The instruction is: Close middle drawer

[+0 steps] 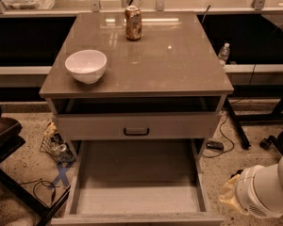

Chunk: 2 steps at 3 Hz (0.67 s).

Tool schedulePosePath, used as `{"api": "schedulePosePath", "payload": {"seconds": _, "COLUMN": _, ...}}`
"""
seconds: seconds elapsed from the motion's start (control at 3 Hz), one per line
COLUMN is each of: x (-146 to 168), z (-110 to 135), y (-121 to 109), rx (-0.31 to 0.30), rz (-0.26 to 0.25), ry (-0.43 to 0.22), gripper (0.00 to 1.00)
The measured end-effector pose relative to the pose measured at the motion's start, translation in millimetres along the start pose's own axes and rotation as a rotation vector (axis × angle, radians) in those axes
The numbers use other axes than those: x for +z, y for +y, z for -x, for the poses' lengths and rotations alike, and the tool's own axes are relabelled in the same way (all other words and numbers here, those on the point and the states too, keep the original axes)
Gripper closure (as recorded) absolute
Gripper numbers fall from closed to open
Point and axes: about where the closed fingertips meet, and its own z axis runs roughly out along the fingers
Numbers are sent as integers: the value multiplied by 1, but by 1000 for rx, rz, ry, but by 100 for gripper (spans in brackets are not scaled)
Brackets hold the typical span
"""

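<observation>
The middle drawer [137,182] is pulled far out toward me, below the cabinet's upper drawer [137,125]. Its plain grey inside is bare, and its front edge [132,219] lies along the bottom of the view, with its handle hidden. The upper drawer has a small dark handle [136,131] and a dark gap above it. The gripper itself is in view. Its fingers and a white, rounded part of my arm [266,192] show at the bottom right, just right of the open drawer's right side. The lowest drawer is hidden.
A white bowl [86,65] and a drink can [133,22] stand on the brown cabinet top [170,65]. A dark chair [4,140] is at the left. Cables and clutter [54,145] lie on the floor at the left, more cables [221,140] at the right, with a water bottle [224,53] on a ledge above them.
</observation>
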Motion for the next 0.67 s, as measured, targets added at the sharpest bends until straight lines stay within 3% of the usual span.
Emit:
{"api": "schedulePosePath", "payload": {"seconds": 0.33, "x": 15, "z": -3, "y": 8, "rx": 1, "rz": 15, "ry": -8, "gripper": 100}}
{"api": "schedulePosePath", "payload": {"seconds": 0.67, "x": 52, "z": -25, "y": 26, "rx": 25, "rz": 50, "ry": -46, "gripper": 100}}
